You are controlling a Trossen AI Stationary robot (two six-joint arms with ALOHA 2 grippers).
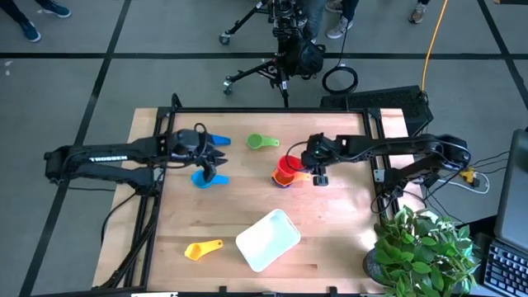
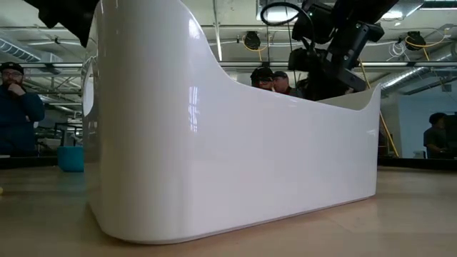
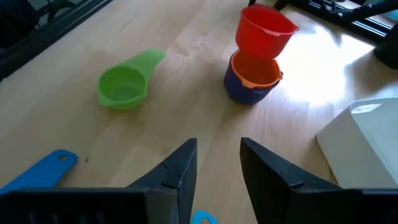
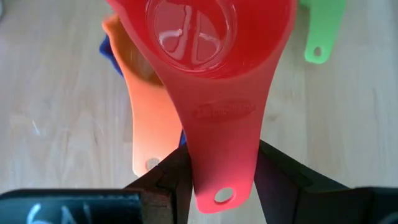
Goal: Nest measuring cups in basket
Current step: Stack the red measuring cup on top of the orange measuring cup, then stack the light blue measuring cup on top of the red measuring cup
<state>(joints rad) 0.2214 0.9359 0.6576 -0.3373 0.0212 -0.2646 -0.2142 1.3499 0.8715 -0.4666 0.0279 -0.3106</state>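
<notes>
A red measuring cup [image 3: 264, 28] is held above an orange cup [image 3: 256, 70], which is nested in a dark blue cup [image 3: 239, 90], mid-table. My right gripper [image 1: 318, 176] is shut on the red cup's handle. My left gripper [image 1: 211, 172] hangs open over a light blue cup [image 1: 205, 179], its fingers [image 3: 180, 168] holding nothing. Another light blue cup [image 1: 217, 140] and a green cup [image 1: 261, 142] lie farther back. A yellow cup [image 1: 202, 248] lies near the front, left of the white basket [image 1: 267, 239]. My right gripper pinches the red cup's flat handle [image 4: 224, 158] by its two side edges, near the free end with the hole. The fingers [image 4: 283, 177] come from the table's right, slanting down, along the handle. The cup stands roughly upright with its bottom above the orange cup.
The basket stands at an angle near the front edge and fills the low view [image 2: 235, 143]. The orange handle [image 4: 149, 137] lies just beside the red one. A potted plant [image 1: 421, 252] stands at the front right. People stand beyond the table.
</notes>
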